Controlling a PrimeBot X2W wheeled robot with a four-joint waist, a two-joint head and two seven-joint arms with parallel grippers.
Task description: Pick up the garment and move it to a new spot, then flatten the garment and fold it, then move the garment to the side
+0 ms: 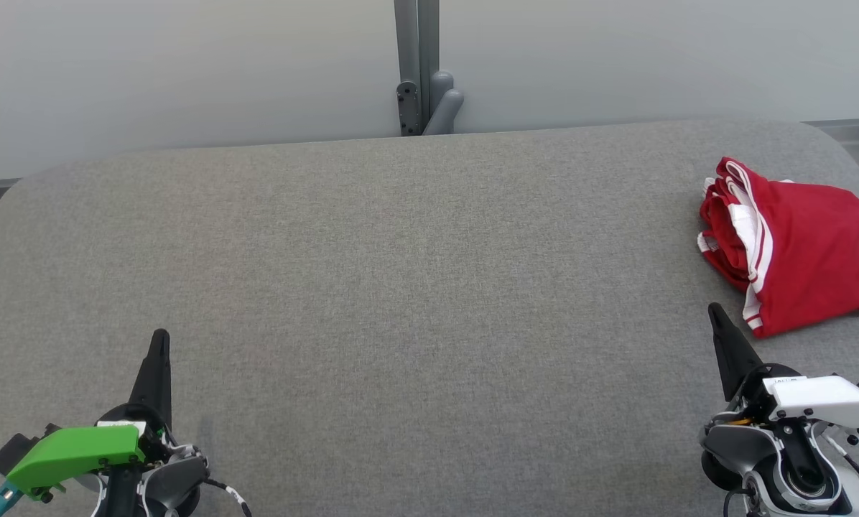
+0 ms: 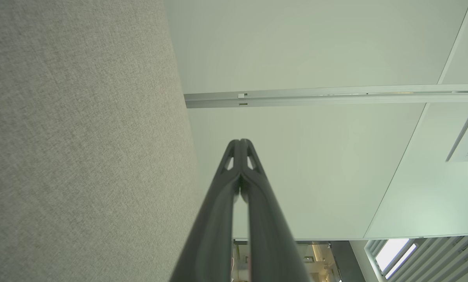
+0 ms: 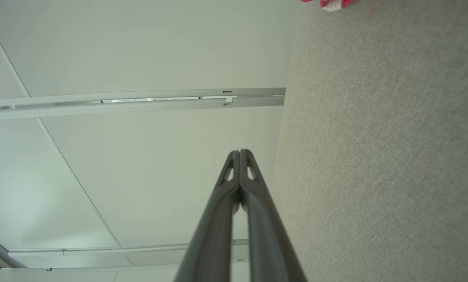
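A red garment (image 1: pixel 796 255) with white stripes lies folded in a loose bundle at the right edge of the grey table (image 1: pixel 415 287). A red and white sliver of the garment (image 3: pixel 332 3) shows at the top of the right wrist view. My right gripper (image 1: pixel 715 312) rests at the lower right, just in front of the garment and apart from it, its tips pressed together, shut and holding nothing (image 3: pixel 240 152). At the lower left my left gripper (image 1: pixel 160 337) is also shut and holds nothing (image 2: pixel 240 141).
A grey post with a bracket (image 1: pixel 422 86) stands behind the table's far edge, against a pale wall (image 1: pixel 185 72). The table's corners are rounded. Its grey cloth top spreads wide between the two grippers.
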